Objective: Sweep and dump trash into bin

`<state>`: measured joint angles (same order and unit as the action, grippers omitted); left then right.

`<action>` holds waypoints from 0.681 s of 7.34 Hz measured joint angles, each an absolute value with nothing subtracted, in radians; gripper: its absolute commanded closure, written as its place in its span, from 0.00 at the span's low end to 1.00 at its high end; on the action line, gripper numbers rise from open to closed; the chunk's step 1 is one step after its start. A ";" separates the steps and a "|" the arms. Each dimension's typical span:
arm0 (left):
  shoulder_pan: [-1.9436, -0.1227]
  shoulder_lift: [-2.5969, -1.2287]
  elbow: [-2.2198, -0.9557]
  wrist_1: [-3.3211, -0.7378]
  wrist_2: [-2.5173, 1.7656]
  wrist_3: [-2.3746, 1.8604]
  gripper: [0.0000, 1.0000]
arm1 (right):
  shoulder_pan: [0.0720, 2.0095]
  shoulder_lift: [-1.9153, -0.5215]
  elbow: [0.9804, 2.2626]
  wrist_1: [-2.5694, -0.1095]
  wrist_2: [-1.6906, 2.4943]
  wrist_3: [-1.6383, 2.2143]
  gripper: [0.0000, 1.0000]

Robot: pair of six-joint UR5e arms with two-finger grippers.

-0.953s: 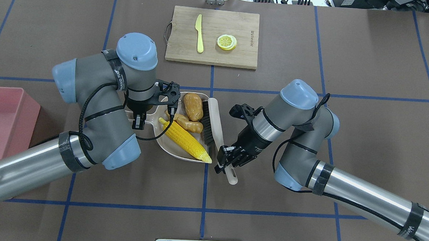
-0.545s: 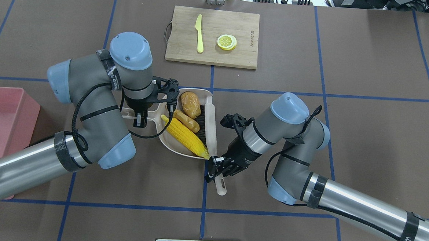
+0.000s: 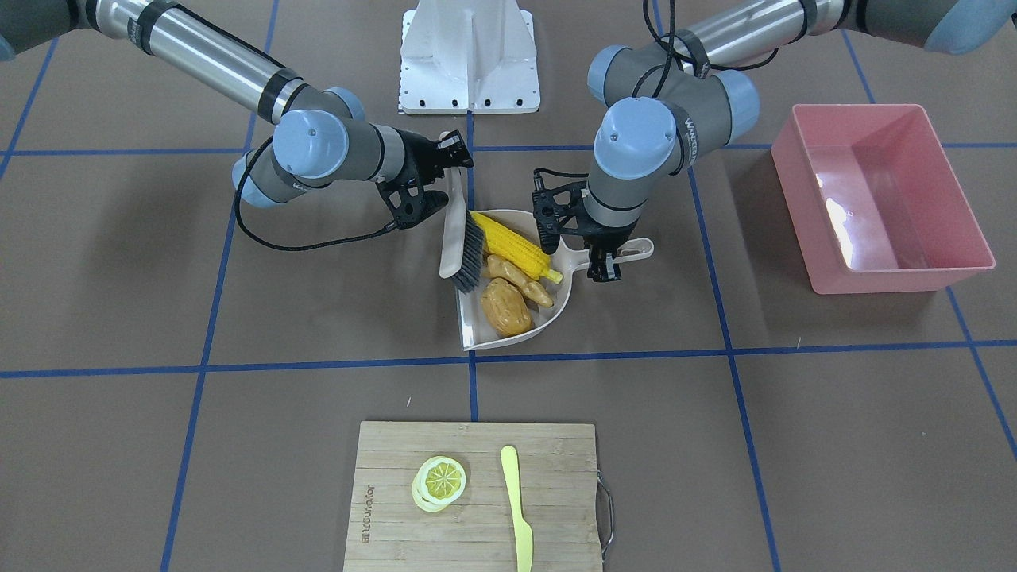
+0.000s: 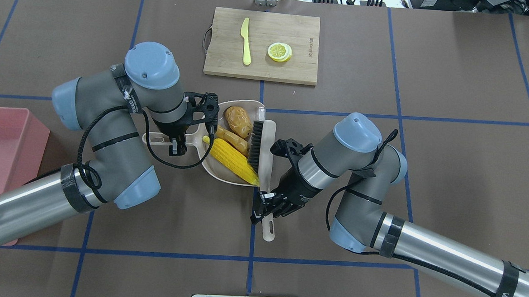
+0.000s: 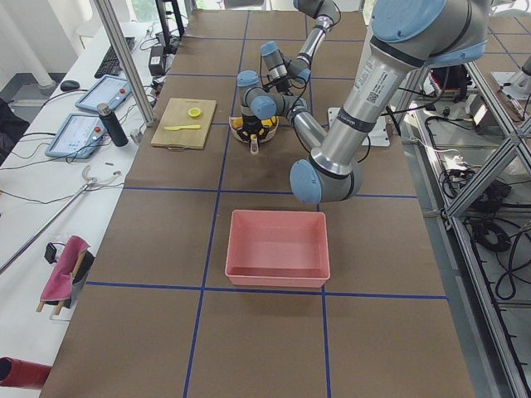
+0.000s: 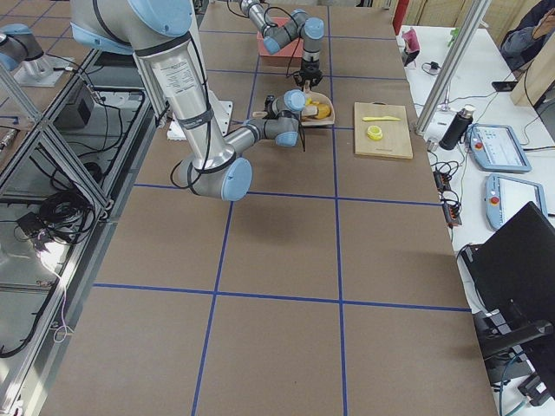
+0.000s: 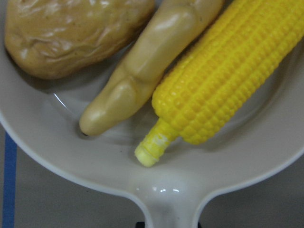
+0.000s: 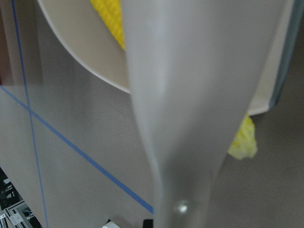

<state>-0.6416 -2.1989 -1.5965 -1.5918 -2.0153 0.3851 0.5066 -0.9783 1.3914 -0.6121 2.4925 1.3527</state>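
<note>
The beige dustpan (image 4: pixel 220 175) lies at mid-table and holds the trash: the yellow corn cob (image 4: pixel 234 161), the tan ginger-like root (image 4: pixel 231 140) and the brown potato (image 4: pixel 238 121). My left gripper (image 4: pixel 177 140) is shut on the dustpan's handle. My right gripper (image 4: pixel 265 208) is shut on the handle of the brush (image 4: pixel 262 148), whose bristles stand at the pan's open right side against the corn. The pink bin (image 4: pixel 1 153) is at the far left edge. The left wrist view shows the corn (image 7: pixel 232 80), root (image 7: pixel 142 66) and potato (image 7: pixel 71 33) close up in the pan.
A wooden cutting board (image 4: pixel 298 28) at the far middle carries a pale-yellow knife (image 4: pixel 246 41) and a lemon slice (image 4: pixel 279 52). In the front-facing view the bin (image 3: pixel 882 199) is right of the dustpan (image 3: pixel 508 340), with bare brown mat between them.
The brush has swung more upright and pushed the three foods further into the pan. The dustpan has shifted a little toward the cutting board, and my left arm a little left.
</note>
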 measured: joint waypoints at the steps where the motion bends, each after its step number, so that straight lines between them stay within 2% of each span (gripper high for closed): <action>1: -0.642 -2.193 -1.596 -1.627 -2.016 0.363 1.00 | 0.524 -0.980 1.416 -0.645 2.501 1.352 1.00; 5: -0.664 -2.137 -1.611 -1.794 -2.017 0.235 1.00 | 0.669 -0.995 1.441 -0.669 2.643 1.352 1.00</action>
<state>-0.6644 -2.1372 -1.6108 -1.7943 -2.0170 0.2350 0.6687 -0.9951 1.4410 -0.6695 2.6430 1.3518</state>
